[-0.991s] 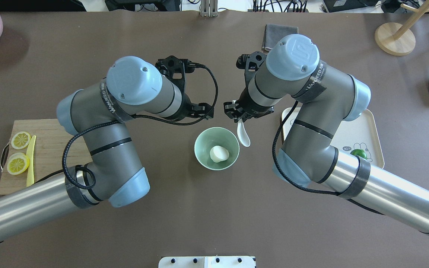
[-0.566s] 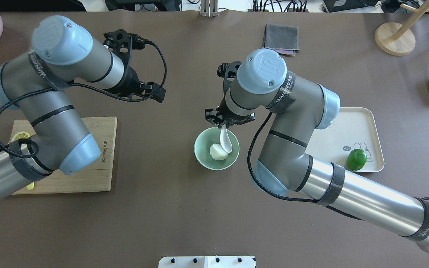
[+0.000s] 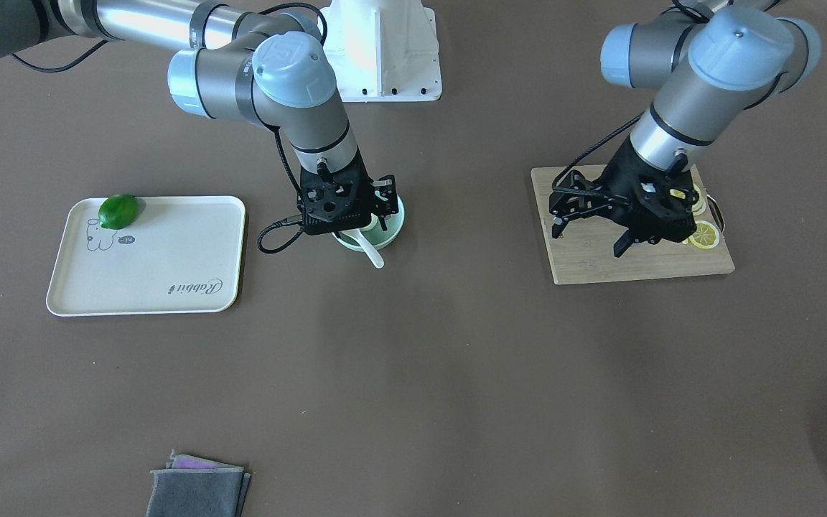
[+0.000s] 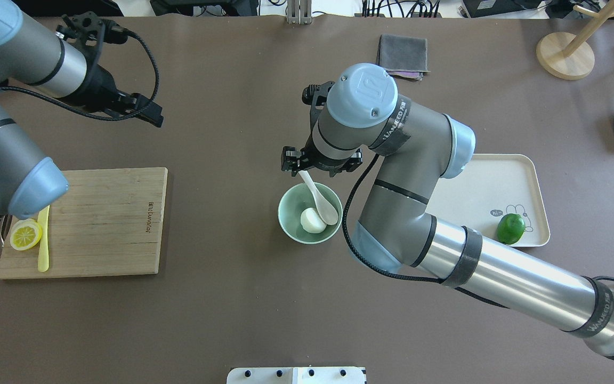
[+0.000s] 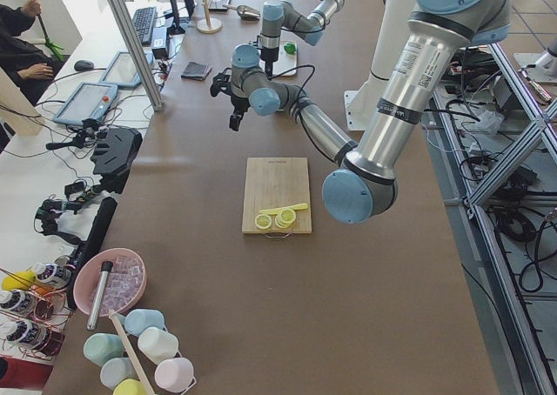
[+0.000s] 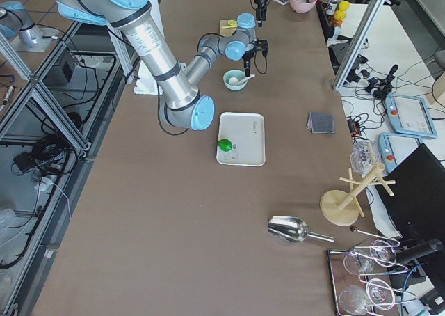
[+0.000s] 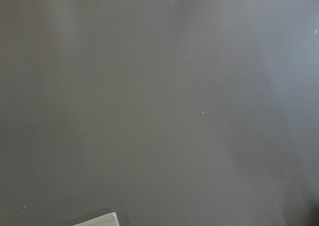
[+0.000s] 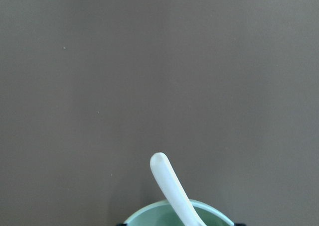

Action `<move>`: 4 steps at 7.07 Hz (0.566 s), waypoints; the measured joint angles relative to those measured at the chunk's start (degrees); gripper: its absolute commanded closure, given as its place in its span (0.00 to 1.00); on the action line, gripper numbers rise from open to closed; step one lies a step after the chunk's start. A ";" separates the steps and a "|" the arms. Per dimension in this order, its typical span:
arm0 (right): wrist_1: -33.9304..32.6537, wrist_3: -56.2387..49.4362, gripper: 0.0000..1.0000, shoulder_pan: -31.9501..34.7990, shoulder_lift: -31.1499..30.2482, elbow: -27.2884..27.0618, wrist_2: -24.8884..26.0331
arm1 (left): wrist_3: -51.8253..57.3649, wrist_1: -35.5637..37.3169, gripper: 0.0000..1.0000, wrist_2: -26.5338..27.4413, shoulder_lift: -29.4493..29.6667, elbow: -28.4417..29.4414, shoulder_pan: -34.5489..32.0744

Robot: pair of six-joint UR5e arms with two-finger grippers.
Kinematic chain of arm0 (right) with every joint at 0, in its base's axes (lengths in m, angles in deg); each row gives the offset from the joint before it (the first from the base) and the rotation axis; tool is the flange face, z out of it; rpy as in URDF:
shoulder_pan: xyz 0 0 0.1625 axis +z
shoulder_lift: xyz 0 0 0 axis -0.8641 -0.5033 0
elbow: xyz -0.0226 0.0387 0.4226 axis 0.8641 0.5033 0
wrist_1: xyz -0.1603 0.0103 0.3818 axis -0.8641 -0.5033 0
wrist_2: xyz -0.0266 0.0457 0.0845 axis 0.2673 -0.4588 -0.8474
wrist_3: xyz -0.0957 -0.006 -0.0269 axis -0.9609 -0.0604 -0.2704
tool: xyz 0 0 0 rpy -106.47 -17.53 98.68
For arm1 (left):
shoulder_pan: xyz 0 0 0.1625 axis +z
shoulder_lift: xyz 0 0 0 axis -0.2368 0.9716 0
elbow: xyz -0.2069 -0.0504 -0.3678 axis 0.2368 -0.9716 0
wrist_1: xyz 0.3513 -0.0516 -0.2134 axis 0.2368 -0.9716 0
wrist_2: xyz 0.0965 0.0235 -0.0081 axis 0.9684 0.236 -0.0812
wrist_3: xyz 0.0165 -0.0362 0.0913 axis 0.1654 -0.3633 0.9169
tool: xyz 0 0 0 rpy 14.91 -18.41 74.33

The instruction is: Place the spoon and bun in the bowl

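Fingers of left gripper [image 3: 587, 238] spread apart, empty, raised above table [image 4: 221, 298] near cutting board [image 4: 99, 224], well apart from bowl [image 4: 285, 216]. Bowl pale mint green, upright at table centre. White bun [image 4: 311, 221] inside, at bottom. White spoon [image 4: 322, 201] released: scoop down in bowl just beside bun, handle leaning on far rim, tip sticking out. Right gripper [image 4: 321, 163] just above handle tip, fingers wide apart, gripping nothing.

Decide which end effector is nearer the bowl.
Right. The right end effector hangs at the far rim of the bowl, by the spoon handle; the left end effector is well off to the robot's left, near the cutting board.
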 measured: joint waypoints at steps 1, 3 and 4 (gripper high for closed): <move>-0.44 -2.60 0.00 3.49 -0.26 -0.17 -3.16 | 5.25 0.11 0.02 -1.77 -1.91 0.04 -3.53; -1.15 -9.02 0.00 12.61 -4.37 -1.03 -10.79 | 17.18 0.28 0.02 -3.47 -5.72 1.46 -11.71; -1.20 -14.16 0.00 16.59 -8.14 -1.99 -12.84 | 23.90 0.41 0.02 -3.67 -7.14 2.94 -15.44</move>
